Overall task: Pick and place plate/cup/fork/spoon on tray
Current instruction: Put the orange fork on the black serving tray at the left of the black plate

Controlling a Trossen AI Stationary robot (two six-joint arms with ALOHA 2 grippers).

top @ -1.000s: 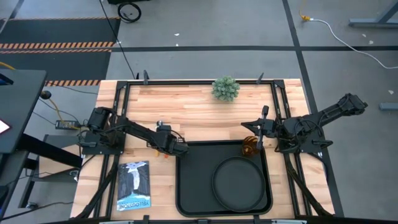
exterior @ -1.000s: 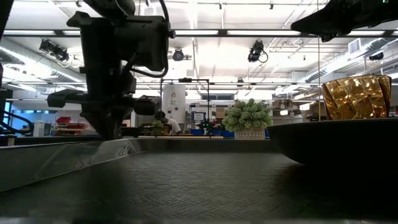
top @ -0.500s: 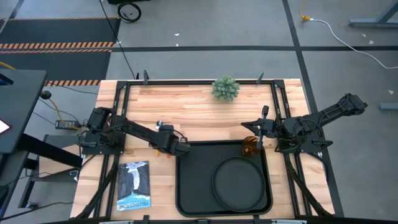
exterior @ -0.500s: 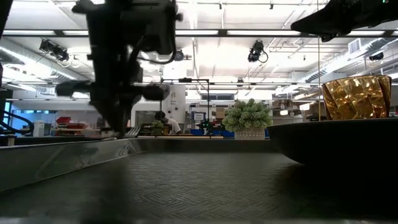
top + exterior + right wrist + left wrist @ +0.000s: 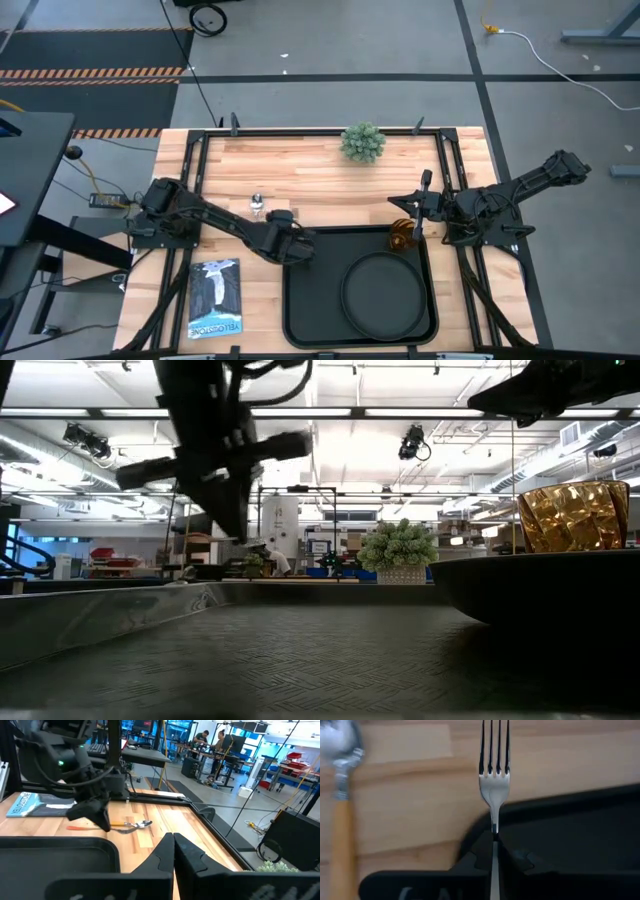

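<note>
My left gripper [image 5: 296, 248] is over the far left corner of the black tray [image 5: 310, 300], shut on the fork [image 5: 494, 775], whose silver tines stick out past the fingertips. The spoon [image 5: 340, 795] lies on the wood left of the tray, bowl [image 5: 257, 201] toward the far edge. The round black plate [image 5: 382, 288] lies flat in the tray's right half. The amber cup [image 5: 402, 237] stands upright in the tray's far right corner. My right gripper [image 5: 421, 214] is shut and empty, just beyond the cup. My left gripper pinches the fork's narrow silver neck [image 5: 494, 831] between its two fingers. The orange handle sticks out past the fingers. The fingers lie along the fork and come from above, slanting down. The fork is lifted clear, tines over the wood by the tray's corner [image 5: 485, 822].
A small potted plant [image 5: 362, 142] stands at the table's far edge. A blue book [image 5: 215, 297] lies near the left front. Black frame rails run along the table's sides. Bare wood lies between the plant and the tray.
My left gripper has risen and gone toward the table's right and near edges, to the tray's far left corner, tipping as it went. It carries the fork, now lifted clear of the wood. The spoon has stayed where it was.
</note>
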